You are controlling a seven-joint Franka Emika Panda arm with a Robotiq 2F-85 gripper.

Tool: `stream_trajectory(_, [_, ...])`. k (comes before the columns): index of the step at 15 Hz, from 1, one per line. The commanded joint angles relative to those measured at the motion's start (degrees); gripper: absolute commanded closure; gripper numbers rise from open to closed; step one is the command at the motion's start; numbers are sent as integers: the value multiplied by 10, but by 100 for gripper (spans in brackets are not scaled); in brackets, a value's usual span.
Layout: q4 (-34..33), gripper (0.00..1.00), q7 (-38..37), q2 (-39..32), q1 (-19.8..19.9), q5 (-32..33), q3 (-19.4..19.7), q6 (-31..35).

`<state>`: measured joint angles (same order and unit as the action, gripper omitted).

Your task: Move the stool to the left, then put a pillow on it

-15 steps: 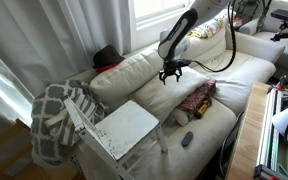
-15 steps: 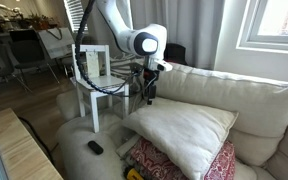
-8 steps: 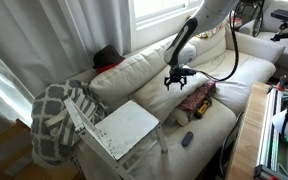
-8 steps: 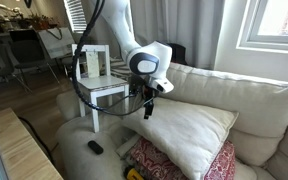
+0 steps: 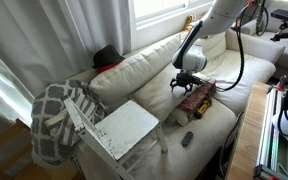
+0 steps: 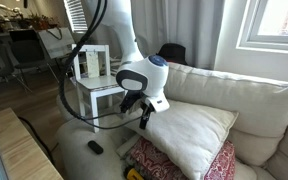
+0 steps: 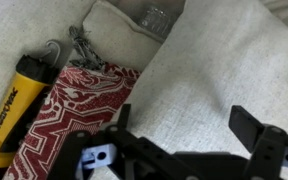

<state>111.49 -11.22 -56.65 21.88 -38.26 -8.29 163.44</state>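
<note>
Pillow [image 6: 189, 130] lies atop the red patterned pillow [image 6: 172, 162], near the stool [image 6: 94, 85]; the claw [image 6: 144, 119] hangs just over the pillow's front edge, fingers [image 7: 256, 130] spread wide, gripping nothing.

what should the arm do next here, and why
Probably lower straight down and close on the pillow. The gripper hangs open over the pillow near its edge, the wrist view shows cream fabric below the fingers, nothing is grasped, and the stool has no pillow on it yet.
</note>
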Motion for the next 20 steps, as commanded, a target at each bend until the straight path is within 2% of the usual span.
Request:
stream_trajectory(1, [12,0,60,-20,51,-61,-53,83])
stream_trajectory(6, [-10,0,66,-65,89,-85,-110,173])
stream_trajectory(7, [-14,9,65,-74,95,-82,-118,189])
stream_trajectory(8, [-17,26,63,-82,101,-80,-125,204])
stream_trajectory(13, [-27,65,57,-95,110,-63,-137,232])
stream_trajectory(18, [-23,97,41,-71,81,-66,-107,193])
stream_trajectory(20, [3,100,33,-27,49,-65,-73,164])
